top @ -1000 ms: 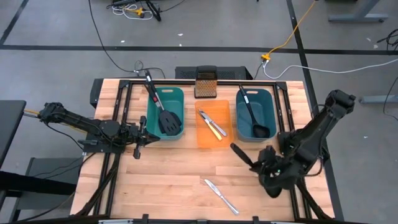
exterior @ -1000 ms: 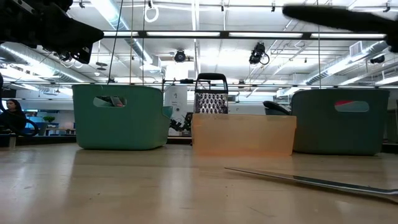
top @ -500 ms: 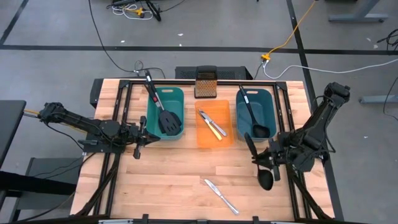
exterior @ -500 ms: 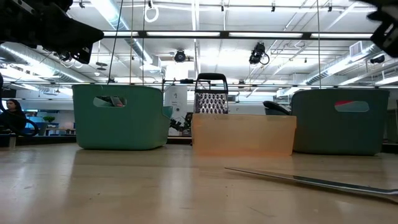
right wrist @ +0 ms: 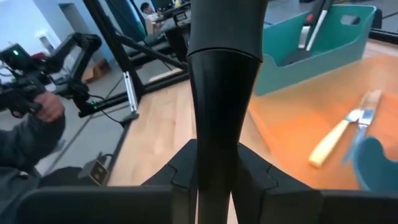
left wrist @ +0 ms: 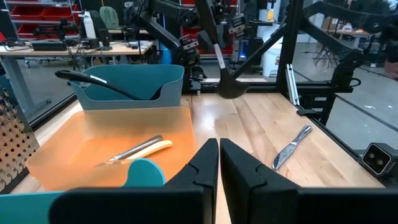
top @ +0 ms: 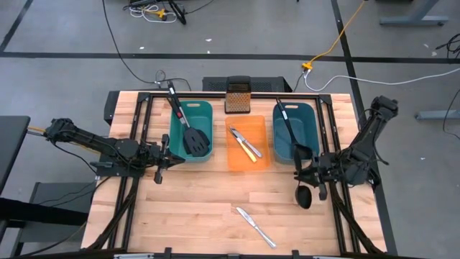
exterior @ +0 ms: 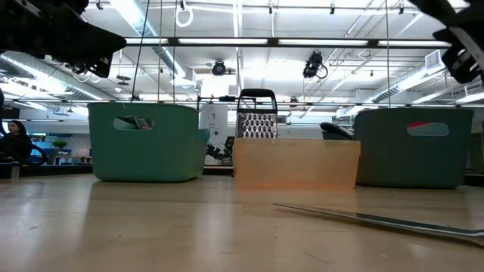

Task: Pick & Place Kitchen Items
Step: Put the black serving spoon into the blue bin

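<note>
My right gripper [top: 307,175] clamps a black ladle [top: 305,193] above the wooden table [top: 201,216], beside the right teal bin [top: 295,131]. Only the right wrist view shows a person's hand [right wrist: 38,106], holding a black robot arm. My left gripper [left wrist: 219,163] is closed, empty.

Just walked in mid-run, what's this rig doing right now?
Sorting utensils into bins. The right gripper is shut on a black ladle, held above the table in front of the right teal bin, which already has another ladle. The left gripper waits shut beside the left teal bin holding the spatulas. Knives are in the orange bin; one knife lies loose on the table.
</note>
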Action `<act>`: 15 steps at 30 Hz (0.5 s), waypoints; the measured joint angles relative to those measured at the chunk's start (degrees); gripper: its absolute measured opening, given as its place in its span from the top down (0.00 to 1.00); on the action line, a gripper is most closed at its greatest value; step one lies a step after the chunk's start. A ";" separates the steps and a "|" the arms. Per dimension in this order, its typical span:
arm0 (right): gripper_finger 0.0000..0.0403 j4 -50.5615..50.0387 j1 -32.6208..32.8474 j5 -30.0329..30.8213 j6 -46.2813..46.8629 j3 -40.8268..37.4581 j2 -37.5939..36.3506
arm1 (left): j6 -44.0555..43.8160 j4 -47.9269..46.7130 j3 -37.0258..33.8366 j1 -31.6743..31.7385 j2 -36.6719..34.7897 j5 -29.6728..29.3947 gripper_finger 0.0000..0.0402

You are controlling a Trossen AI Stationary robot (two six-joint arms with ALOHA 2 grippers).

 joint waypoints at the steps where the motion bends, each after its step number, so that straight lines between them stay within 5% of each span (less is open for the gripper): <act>1: 0.83 -0.09 -0.01 0.00 -0.03 -0.85 -1.10 | 0.01 0.00 0.00 0.00 0.00 0.00 0.95; 15: 0.83 11.93 -1.03 -0.01 -10.08 -4.73 -5.98 | 0.42 -0.02 0.00 0.00 0.00 -0.23 0.95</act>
